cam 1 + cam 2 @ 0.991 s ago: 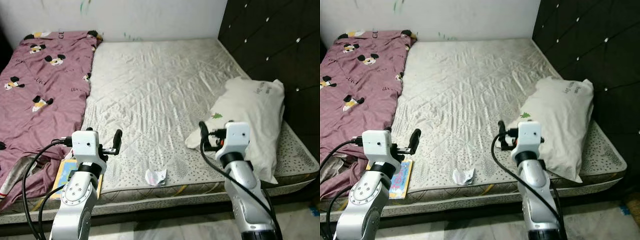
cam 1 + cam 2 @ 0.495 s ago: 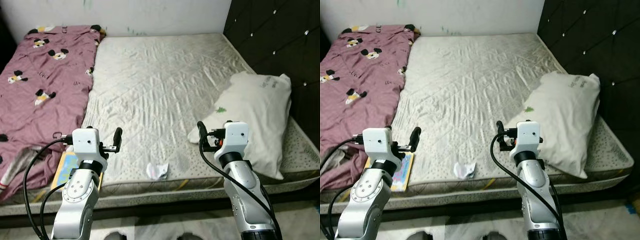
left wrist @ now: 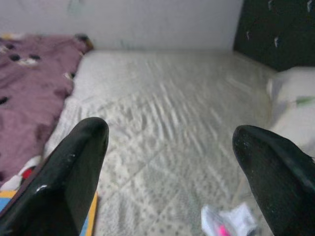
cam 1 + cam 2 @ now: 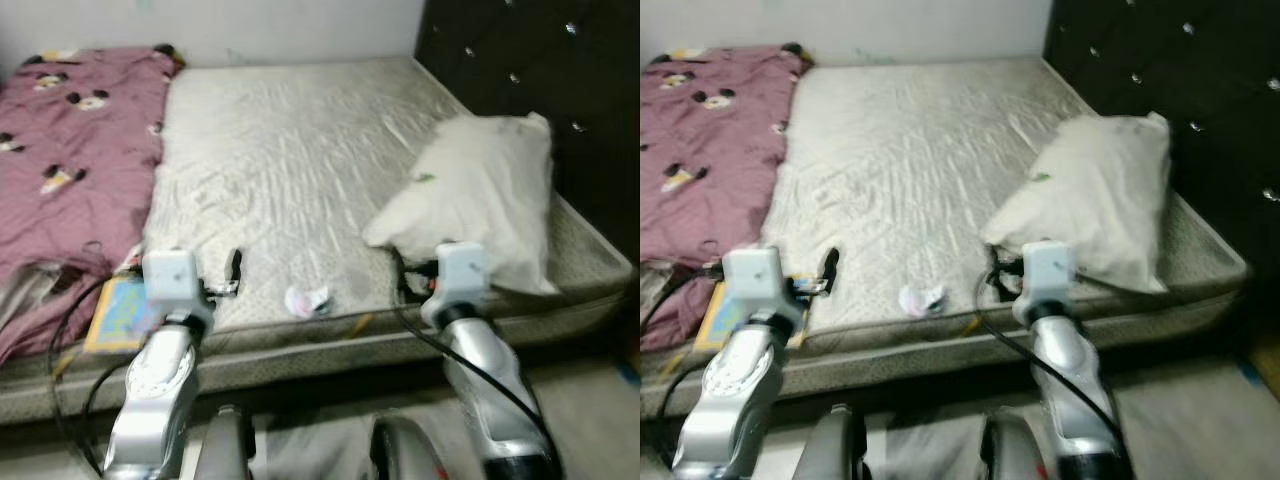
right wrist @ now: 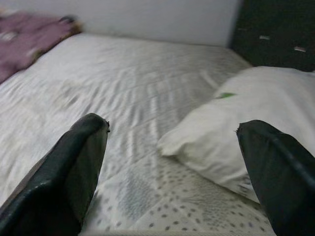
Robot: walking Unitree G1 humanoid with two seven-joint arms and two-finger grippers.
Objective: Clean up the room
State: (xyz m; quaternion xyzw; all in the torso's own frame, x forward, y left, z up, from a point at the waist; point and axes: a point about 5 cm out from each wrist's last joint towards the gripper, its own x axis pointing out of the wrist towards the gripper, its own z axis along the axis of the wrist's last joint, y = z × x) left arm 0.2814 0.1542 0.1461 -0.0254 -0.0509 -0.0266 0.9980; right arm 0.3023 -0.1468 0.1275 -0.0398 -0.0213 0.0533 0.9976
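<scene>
**Wrapper on the bed edge**

You've got a small crumpled white wrapper (image 4: 307,300) with a touch of pink lying on the pale mattress (image 4: 290,160), close to its near edge. A flat yellow-and-blue book (image 4: 118,313) rests by the purple blanket (image 4: 60,180).

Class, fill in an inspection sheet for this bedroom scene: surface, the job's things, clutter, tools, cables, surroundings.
Surface: bare quilted mattress, wrinkled.
Job's things: crumpled wrapper near the mattress's front edge; colourful book at its front left corner.
Clutter: white pillow on the right side; pink cartoon-print blanket along the left.
Tools: left tool and right tool both open, raised before the mattress edge, holding nothing.
Cables: black cables looping along both arms.
Surroundings: dark tufted headboard on the right, pale wall behind.
</scene>
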